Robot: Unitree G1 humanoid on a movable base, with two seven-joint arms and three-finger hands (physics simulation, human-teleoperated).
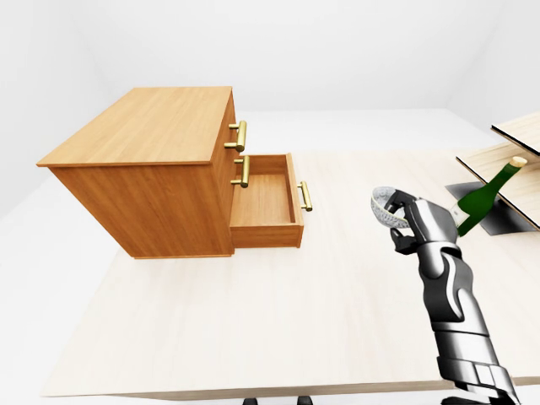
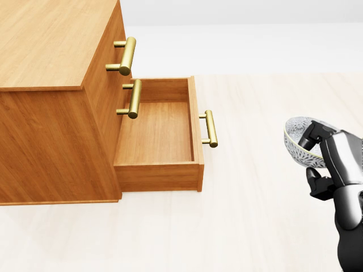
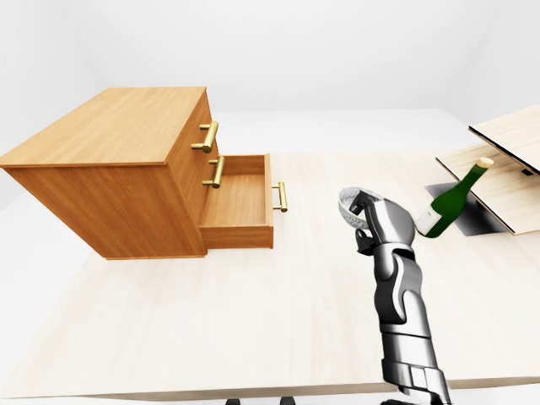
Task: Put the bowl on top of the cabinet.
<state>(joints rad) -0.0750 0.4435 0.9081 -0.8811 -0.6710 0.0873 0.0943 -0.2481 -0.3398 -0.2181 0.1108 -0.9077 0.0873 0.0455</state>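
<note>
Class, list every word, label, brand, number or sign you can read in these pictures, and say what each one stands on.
No text can be read in any view.
The cabinet: plain wood with brass handles, no lettering.
The bowl, held in the right hand: a speckled pattern, not writing.
The green bottle: a pale patch near its base may be a label, but it is too small to read.

Right arm reaches up from lower right, right hand [image 2: 334, 156] seemingly clasping the bowl [image 2: 296, 139]

The right arm [image 1: 451, 295] is glossy silver segments; its hand [image 1: 416, 223] is dark grey.
</note>
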